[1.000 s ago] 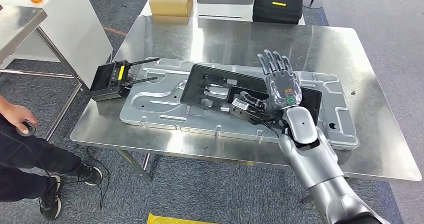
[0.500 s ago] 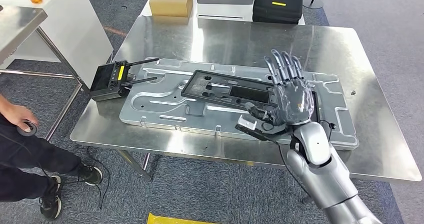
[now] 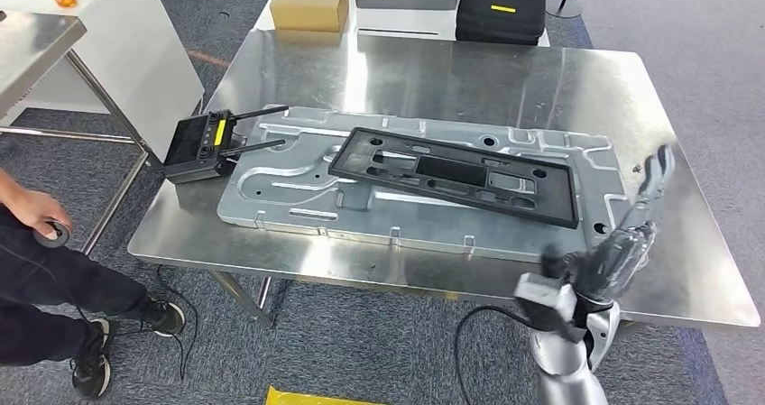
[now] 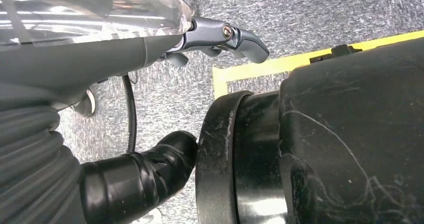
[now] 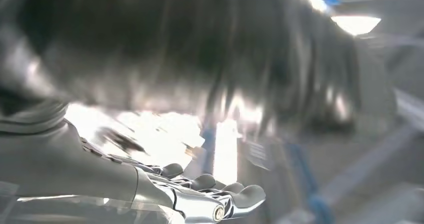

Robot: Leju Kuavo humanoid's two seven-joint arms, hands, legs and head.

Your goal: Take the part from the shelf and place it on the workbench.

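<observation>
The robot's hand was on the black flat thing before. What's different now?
The right hand let go of the black rectangular plastic frame and pulled back off the near edge of the shiny steel workbench. It now holds nothing. The frame settled flat on the grey stamped metal panel. The black handheld controller with antennas stayed put.

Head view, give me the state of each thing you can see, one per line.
Black part: lying flat on the grey metal panel, not held.
Right hand: blurred, fingers spread, holding nothing.
Remote controller: resting on the workbench at its edge.
Black case: closed, on the white stand behind the workbench.
</observation>
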